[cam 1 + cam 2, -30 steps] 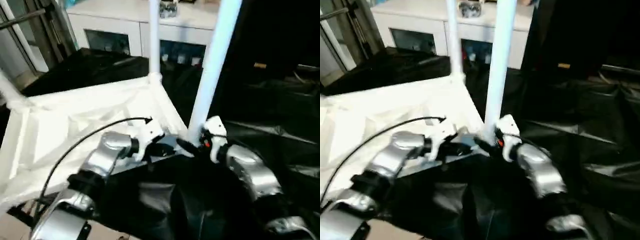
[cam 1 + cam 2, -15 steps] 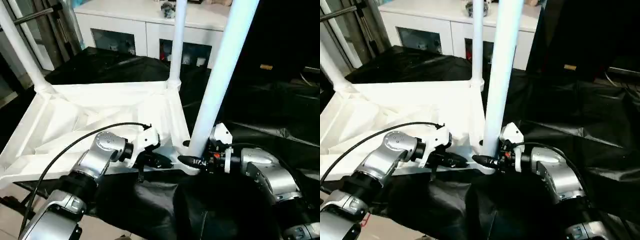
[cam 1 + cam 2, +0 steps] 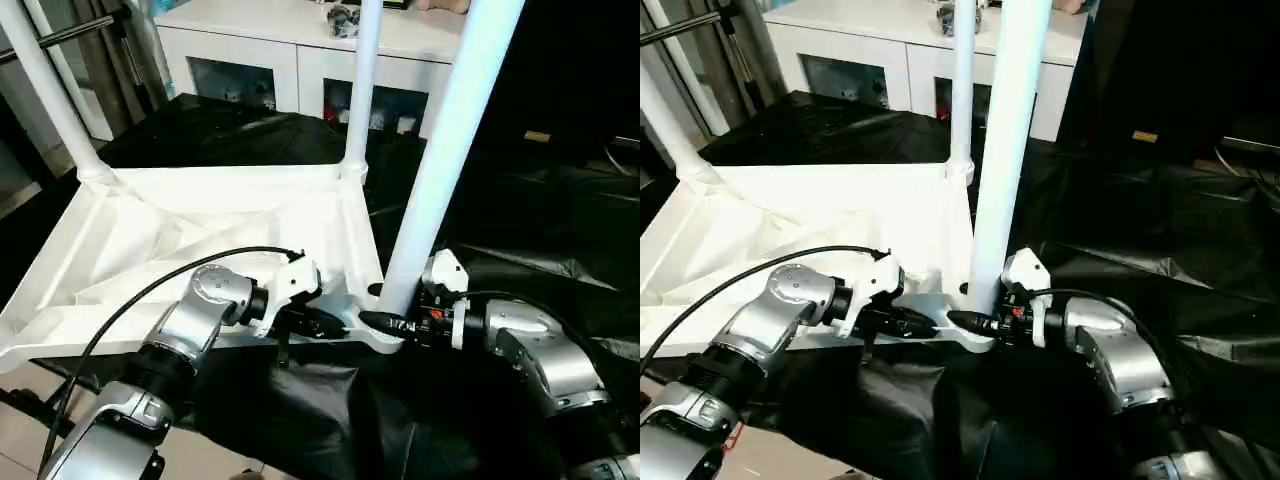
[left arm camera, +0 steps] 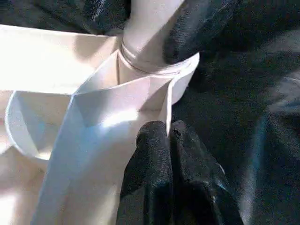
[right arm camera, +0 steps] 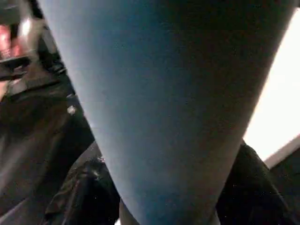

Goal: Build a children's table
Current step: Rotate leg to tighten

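The children's table lies upside down, its white ribbed top (image 3: 200,220) on black cloth. Three white legs stand up from corner sockets: a near one (image 3: 445,140), a far one (image 3: 360,90) and one at the left (image 3: 50,90). My right gripper (image 3: 385,322) is shut on the base of the near leg just above its socket (image 4: 183,75); the leg (image 5: 159,93) sits between its fingers (image 4: 201,28). My left gripper (image 3: 335,322) is shut, its fingertips (image 4: 166,133) touching the top's near rim beside that socket.
Black cloth (image 3: 520,230) covers the work table around and to the right of the top. A white cabinet with glass doors (image 3: 260,60) stands behind. Bare floor (image 3: 20,420) shows at the near left. A black cable (image 3: 150,290) arcs over my left forearm.
The whole view has shifted, so the camera moved. My right gripper's fingers have drawn closer around the near leg's base. The left gripper stays shut at the rim.
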### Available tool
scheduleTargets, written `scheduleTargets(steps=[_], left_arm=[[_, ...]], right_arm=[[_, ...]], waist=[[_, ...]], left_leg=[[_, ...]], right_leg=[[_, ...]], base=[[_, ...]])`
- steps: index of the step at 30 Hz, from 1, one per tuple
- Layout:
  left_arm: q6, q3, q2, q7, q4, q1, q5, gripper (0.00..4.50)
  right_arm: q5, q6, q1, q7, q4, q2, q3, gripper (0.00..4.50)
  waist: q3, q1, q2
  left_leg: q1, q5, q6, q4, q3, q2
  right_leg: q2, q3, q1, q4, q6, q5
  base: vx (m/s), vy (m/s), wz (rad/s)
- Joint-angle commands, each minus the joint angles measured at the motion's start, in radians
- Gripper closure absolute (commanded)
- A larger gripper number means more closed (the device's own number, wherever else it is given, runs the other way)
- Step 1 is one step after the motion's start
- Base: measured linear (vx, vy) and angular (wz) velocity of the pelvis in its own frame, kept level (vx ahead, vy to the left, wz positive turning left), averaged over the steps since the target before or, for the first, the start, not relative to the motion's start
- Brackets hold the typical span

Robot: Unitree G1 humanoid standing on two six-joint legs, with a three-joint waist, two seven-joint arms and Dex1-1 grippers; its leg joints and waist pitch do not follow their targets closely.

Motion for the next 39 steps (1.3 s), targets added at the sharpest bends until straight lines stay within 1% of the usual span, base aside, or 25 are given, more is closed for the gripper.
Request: scheduleTargets(steps=[1,2,3,4,5,6,7,8,10,13,14,16,18,20,22,23,24,25,27,29,31,33,35,38,39], left_arm=[[0.021,0.015,-0.045,0.122,0.030,-0.034,0.015,4.50],[0.021,0.015,-0.045,0.122,0.030,-0.034,0.015,4.50],[0.040,0.029,-0.099,0.220,0.059,-0.055,0.025,4.50],[0.040,0.029,-0.099,0.220,0.059,-0.055,0.025,4.50],[0.043,0.031,-0.108,0.235,0.062,-0.058,0.026,4.50],[0.055,0.034,-0.133,0.268,0.068,-0.064,0.026,4.50],[0.056,0.034,-0.137,0.273,0.069,-0.064,0.026,4.50],[0.058,0.035,-0.161,0.305,0.078,-0.069,0.032,4.50],[0.058,0.031,-0.178,0.314,0.078,-0.070,0.034,4.50],[0.056,0.023,-0.184,0.305,0.074,-0.068,0.033,4.50],[0.052,0.020,-0.183,0.293,0.075,-0.068,0.034,4.50],[0.048,0.015,-0.177,0.275,0.073,-0.065,0.035,4.50],[0.047,0.008,-0.156,0.240,0.059,-0.057,0.031,4.50],[0.043,0.004,-0.140,0.215,0.052,-0.053,0.027,4.50],[0.038,0.002,-0.130,0.201,0.049,-0.050,0.026,4.50],[0.028,-0.001,-0.115,0.184,0.048,-0.048,0.027,4.50],[0.025,-0.002,-0.107,0.173,0.046,-0.047,0.026,4.50],[0.025,-0.002,-0.107,0.173,0.046,-0.047,0.026,4.50],[0.009,-0.009,-0.074,0.109,0.036,-0.042,0.020,4.50],[0.001,-0.011,-0.064,0.090,0.034,-0.041,0.020,4.50],[-0.016,-0.015,-0.051,0.052,0.028,-0.036,0.016,4.50],[-0.016,-0.017,-0.036,0.017,0.018,-0.029,0.010,4.50],[-0.018,-0.021,-0.020,-0.012,0.010,-0.025,0.004,4.50],[-0.023,-0.025,-0.009,-0.028,0.008,-0.022,0.001,4.50],[-0.024,-0.026,-0.002,-0.042,0.006,-0.020,-0.001,4.50]], right_arm=[[-0.028,0.044,0.006,-0.112,0.073,0.061,0.023,2.43],[-0.028,0.044,0.006,-0.112,0.073,0.061,0.023,2.44],[-0.064,0.061,-0.015,-0.296,0.149,0.136,-0.010,2.45],[-0.064,0.061,-0.015,-0.296,0.149,0.136,-0.010,2.46],[-0.067,0.065,-0.018,-0.321,0.160,0.148,-0.015,2.46],[-0.079,0.075,-0.031,-0.397,0.192,0.181,-0.027,2.47],[-0.081,0.077,-0.033,-0.409,0.197,0.186,-0.029,2.48],[-0.102,0.086,-0.051,-0.473,0.227,0.214,-0.030,2.48],[-0.123,0.072,-0.068,-0.507,0.251,0.232,-0.024,2.48],[-0.117,0.048,-0.083,-0.497,0.265,0.244,-0.028,2.48],[-0.106,0.050,-0.092,-0.492,0.270,0.251,-0.042,2.15],[-0.081,0.065,-0.099,-0.462,0.265,0.252,-0.056,2.15],[-0.080,0.056,-0.104,-0.420,0.252,0.230,-0.046,1.74],[-0.091,0.035,-0.101,-0.375,0.236,0.201,-0.025,1.63],[-0.093,0.023,-0.095,-0.327,0.221,0.177,-0.007,1.63],[-0.086,0.016,-0.081,-0.234,0.191,0.138,0.020,1.63],[-0.082,0.010,-0.074,-0.184,0.178,0.116,0.033,1.63],[-0.082,0.010,-0.074,-0.184,0.178,0.116,0.033,1.63],[-0.067,-0.007,-0.058,-0.051,0.150,0.049,0.048,1.63],[-0.062,-0.008,-0.056,-0.024,0.146,0.035,0.047,1.63],[-0.056,-0.015,-0.052,0.011,0.139,0.016,0.046,1.63],[-0.045,-0.015,-0.048,0.036,0.129,0.001,0.042,1.63],[-0.027,-0.004,-0.041,0.067,0.112,-0.012,0.042,1.87],[-0.019,0.006,-0.036,0.088,0.099,-0.020,0.045,1.94],[-0.016,0.011,-0.031,0.100,0.090,-0.023,0.049,2.10]], waist=[[-0.042,-0.004,-0.014],[-0.039,-0.008,-0.011],[-0.039,-0.014,-0.010],[-0.038,-0.017,-0.009],[-0.038,-0.022,-0.013],[-0.038,-0.023,-0.011],[-0.039,-0.025,-0.009],[-0.035,-0.028,-0.009],[-0.036,-0.032,-0.010],[-0.038,-0.033,-0.010],[-0.037,-0.035,-0.011],[-0.038,-0.037,-0.010],[-0.038,-0.039,-0.011],[-0.041,-0.038,-0.011],[-0.047,-0.037,-0.011],[-0.049,-0.035,-0.008],[-0.050,-0.035,-0.011],[-0.050,-0.036,-0.011],[-0.056,-0.030,-0.011],[-0.055,-0.028,-0.009],[-0.053,-0.022,-0.010],[-0.051,-0.020,-0.008],[-0.049,-0.016,-0.008],[-0.049,-0.015,-0.009],[-0.050,-0.014,-0.007]], left_leg=[[0.007,-0.209,0.029,-0.068,-0.012,0.043],[0.007,-0.223,0.019,-0.071,-0.014,0.042],[0.006,-0.228,0.007,-0.073,-0.015,0.041],[0.007,-0.239,0.000,-0.075,-0.016,0.040],[0.007,-0.253,-0.005,-0.076,-0.019,0.039],[0.002,-0.246,-0.001,-0.077,-0.021,0.041],[0.004,-0.251,-0.002,-0.077,-0.019,0.042],[0.006,-0.274,-0.003,-0.078,-0.020,0.039],[0.010,-0.287,-0.004,-0.076,-0.021,0.036],[0.004,-0.272,0.006,-0.077,-0.021,0.038],[0.004,-0.274,0.010,-0.078,-0.020,0.038],[0.003,-0.271,0.013,-0.079,-0.021,0.040],[0.002,-0.276,0.018,-0.079,-0.021,0.040],[-0.001,-0.253,0.024,-0.077,-0.020,0.041],[-0.005,-0.199,0.032,-0.072,-0.017,0.041],[-0.005,-0.173,0.042,-0.069,-0.016,0.041],[-0.007,-0.156,0.056,-0.065,-0.014,0.040],[-0.009,-0.144,0.064,-0.064,-0.014,0.040],[-0.009,-0.100,0.086,-0.056,-0.013,0.040],[-0.010,-0.084,0.105,-0.056,-0.012,0.041],[-0.009,-0.099,0.108,-0.056,-0.010,0.043],[-0.006,-0.124,0.095,-0.059,-0.011,0.046],[-0.003,-0.144,0.082,-0.060,-0.011,0.046],[-0.001,-0.153,0.073,-0.063,-0.011,0.047],[-0.001,-0.150,0.068,-0.063,-0.012,0.047]], right_leg=[[-0.091,0.053,0.038,-0.096,-0.172,-0.304],[-0.090,0.053,0.033,-0.100,-0.158,-0.345],[-0.089,0.052,0.032,-0.102,-0.147,-0.374],[-0.089,0.052,0.030,-0.103,-0.143,-0.389],[-0.089,0.050,0.033,-0.106,-0.130,-0.417],[-0.092,0.052,0.035,-0.107,-0.125,-0.406],[-0.091,0.053,0.031,-0.107,-0.127,-0.400],[-0.089,0.051,0.028,-0.111,-0.124,-0.427],[-0.092,0.052,0.026,-0.117,-0.112,-0.471],[-0.092,0.054,0.028,-0.116,-0.105,-0.456],[-0.090,0.054,0.027,-0.117,-0.106,-0.444],[-0.090,0.054,0.028,-0.113,-0.114,-0.421],[-0.090,0.054,0.029,-0.112,-0.123,-0.410],[-0.091,0.056,0.033,-0.109,-0.131,-0.375],[-0.089,0.057,0.038,-0.096,-0.157,-0.264],[-0.087,0.055,0.039,-0.090,-0.174,-0.198],[-0.085,0.054,0.044,-0.084,-0.189,-0.143],[-0.085,0.054,0.045,-0.081,-0.197,-0.118],[-0.087,0.052,0.051,-0.072,-0.219,-0.030],[-0.085,0.051,0.050,-0.066,-0.238,0.016],[-0.085,0.049,0.050,-0.068,-0.242,-0.006],[-0.086,0.048,0.048,-0.072,-0.238,-0.058],[-0.087,0.050,0.048,-0.077,-0.229,-0.099],[-0.086,0.050,0.046,-0.077,-0.224,-0.115],[-0.087,0.051,0.047,-0.076,-0.224,-0.116]], base=[[0.000,0.000,0.00],[0.000,0.000,0.00],[0.000,0.000,0.00],[0.000,0.000,0.00],[0.000,0.000,0.00],[0.000,0.000,0.00],[0.000,0.000,0.00],[0.000,0.000,0.00],[0.000,0.000,0.00],[0.000,0.000,0.00],[0.000,0.000,0.00],[0.000,0.000,0.00],[0.000,0.000,0.00],[0.000,0.000,0.00],[0.000,0.000,0.00],[0.000,0.000,0.00],[0.000,0.000,0.00],[0.000,0.000,0.00],[0.000,0.000,0.00],[0.000,0.000,0.00],[0.000,0.000,0.00],[0.000,0.000,0.00],[0.000,0.000,0.00],[0.000,0.000,0.00],[0.000,0.000,0.00]])
